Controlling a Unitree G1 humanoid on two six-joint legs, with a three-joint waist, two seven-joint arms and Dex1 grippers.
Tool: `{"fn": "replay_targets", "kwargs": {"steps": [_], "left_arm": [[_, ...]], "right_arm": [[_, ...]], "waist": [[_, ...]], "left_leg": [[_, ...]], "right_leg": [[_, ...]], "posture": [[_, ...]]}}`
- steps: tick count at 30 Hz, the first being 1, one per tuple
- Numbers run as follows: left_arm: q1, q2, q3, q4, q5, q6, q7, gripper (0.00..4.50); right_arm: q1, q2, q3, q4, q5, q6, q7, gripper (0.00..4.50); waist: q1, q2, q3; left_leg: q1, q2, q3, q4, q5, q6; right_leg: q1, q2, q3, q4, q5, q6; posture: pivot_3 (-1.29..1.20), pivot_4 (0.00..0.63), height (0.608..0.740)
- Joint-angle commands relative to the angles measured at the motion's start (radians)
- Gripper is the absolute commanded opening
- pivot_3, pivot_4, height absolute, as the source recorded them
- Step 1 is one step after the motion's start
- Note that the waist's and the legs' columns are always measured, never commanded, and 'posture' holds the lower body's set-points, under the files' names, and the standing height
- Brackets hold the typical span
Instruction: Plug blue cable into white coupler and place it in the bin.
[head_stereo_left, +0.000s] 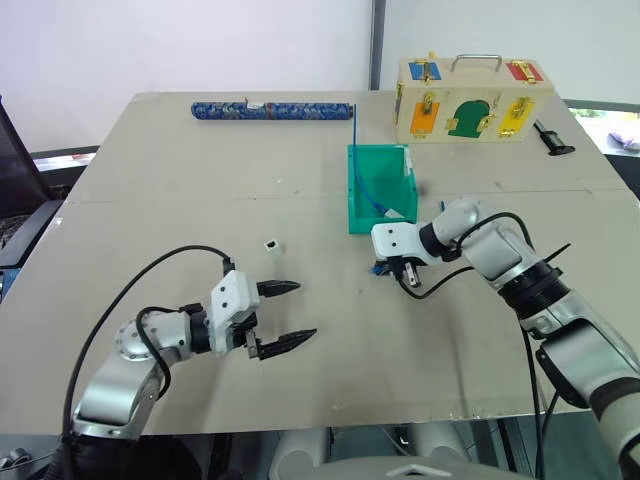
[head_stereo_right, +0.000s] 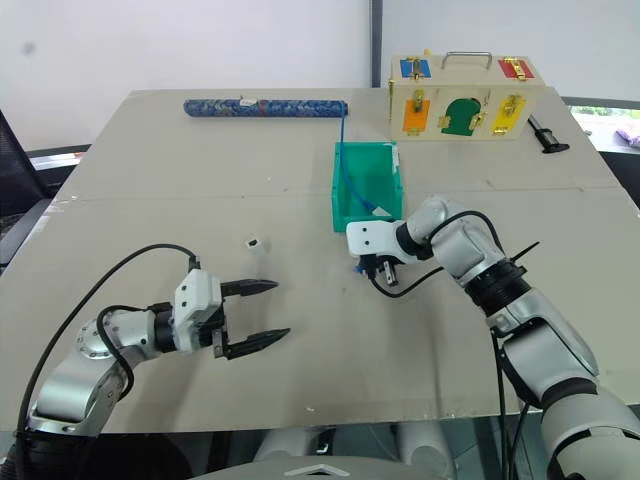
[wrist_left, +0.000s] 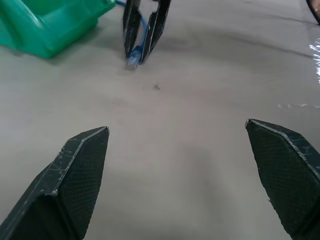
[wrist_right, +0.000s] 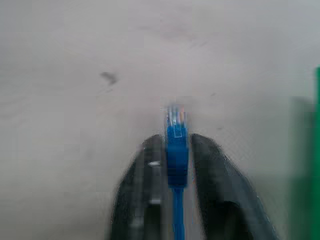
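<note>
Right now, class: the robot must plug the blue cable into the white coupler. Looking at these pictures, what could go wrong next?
1. The right gripper pinches the blue cable just behind its plug; it could slip or twist.
2. The cable's other end lies in the bin; pulling might snag or drag it.
3. The white coupler lies loose on the table, unheld by the open left gripper; pushing could slide it away.

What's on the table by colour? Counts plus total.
Blue: 2, blue cable, patterned tube
White: 1, white coupler
Teal: 1, bin
Cream: 1, latch box
Black: 1, small tool
Total: 6
</note>
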Motion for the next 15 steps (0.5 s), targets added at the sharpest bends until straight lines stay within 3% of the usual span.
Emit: {"fn": "replay_targets", "kwargs": {"steps": [1,6,7,15], "left_arm": [[-0.042,-0.022,-0.017,0.001,0.010,0.011,0.031,4.50],[-0.149,-0.037,-0.093,0.038,0.046,0.054,0.025,4.50],[-0.180,-0.043,-0.111,0.051,0.056,0.073,0.032,4.50],[-0.370,-0.109,-0.214,0.220,0.145,0.089,0.044,4.50]], "right_arm": [[0.019,-0.024,-0.042,-0.027,0.031,-0.006,0.003,1.97],[0.140,-0.105,-0.204,-0.253,0.207,0.126,0.035,4.24],[0.184,-0.124,-0.245,-0.320,0.253,0.159,0.036,4.44],[0.630,-0.144,-0.534,-0.827,0.466,0.269,-0.172,4.44]], "waist": [[-0.001,0.000,0.000],[0.015,0.000,0.000],[0.021,0.001,0.000],[0.012,0.001,0.000]], "left_leg": [[0.000,0.000,0.000,0.000,0.000,0.000],[-0.002,-0.001,-0.001,0.000,0.000,0.000],[-0.003,-0.001,-0.001,0.000,0.000,0.000],[-0.003,-0.004,-0.003,-0.001,0.000,0.000]], "right_leg": [[0.000,0.000,0.000,0.000,0.000,0.000],[-0.001,0.000,-0.001,0.000,0.000,0.000],[-0.001,-0.001,-0.002,0.000,0.000,0.000],[-0.001,-0.001,-0.004,0.000,0.000,0.000]], "posture": [[0.00,0.150,0.740],[0.00,0.150,0.740],[0.00,0.150,0.740],[0.00,0.150,0.740]]}}
